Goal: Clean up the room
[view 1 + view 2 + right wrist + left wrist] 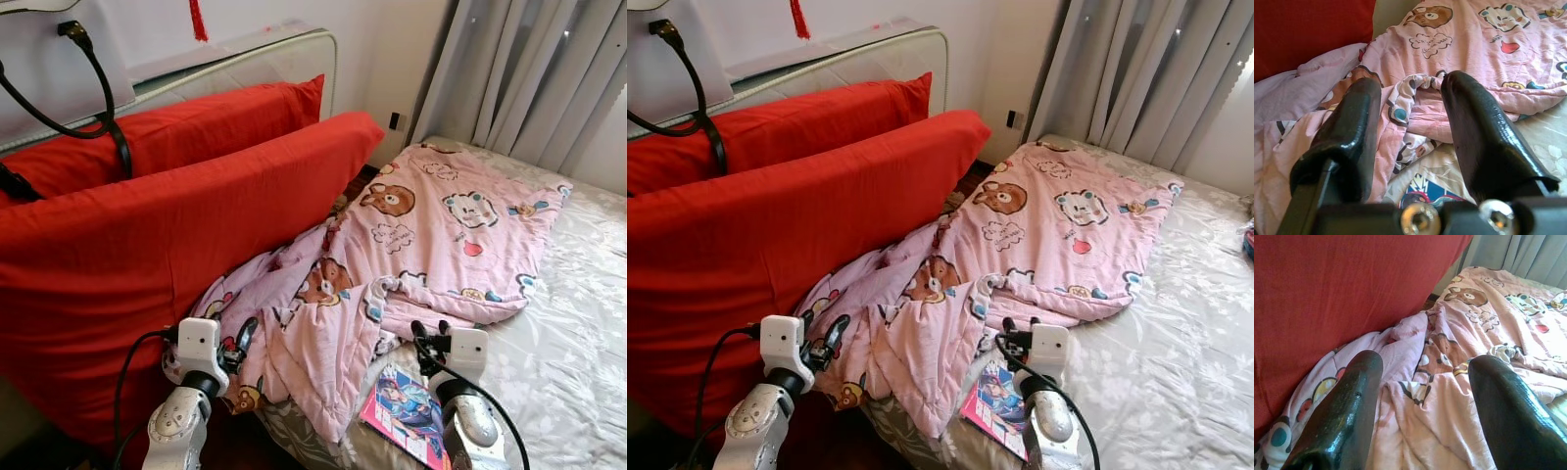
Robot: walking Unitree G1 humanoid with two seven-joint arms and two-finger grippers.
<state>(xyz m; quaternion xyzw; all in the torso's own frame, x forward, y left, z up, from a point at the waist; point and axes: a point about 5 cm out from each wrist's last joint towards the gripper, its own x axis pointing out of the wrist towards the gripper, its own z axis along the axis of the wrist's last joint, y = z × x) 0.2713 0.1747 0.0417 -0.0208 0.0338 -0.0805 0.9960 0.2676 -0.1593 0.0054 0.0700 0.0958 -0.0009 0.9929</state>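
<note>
Nearest, a comic book [407, 411] lies on the bed [568, 352], beside the rumpled pink cartoon quilt [431, 235]. The left gripper [240, 345] and right gripper [429, 331] hover at the quilt's bunched near edge, fingers spread and empty (likely poised to take hold and straighten it). Beyond, two red pillows [167, 225] lean against the headboard [245, 59].
</note>
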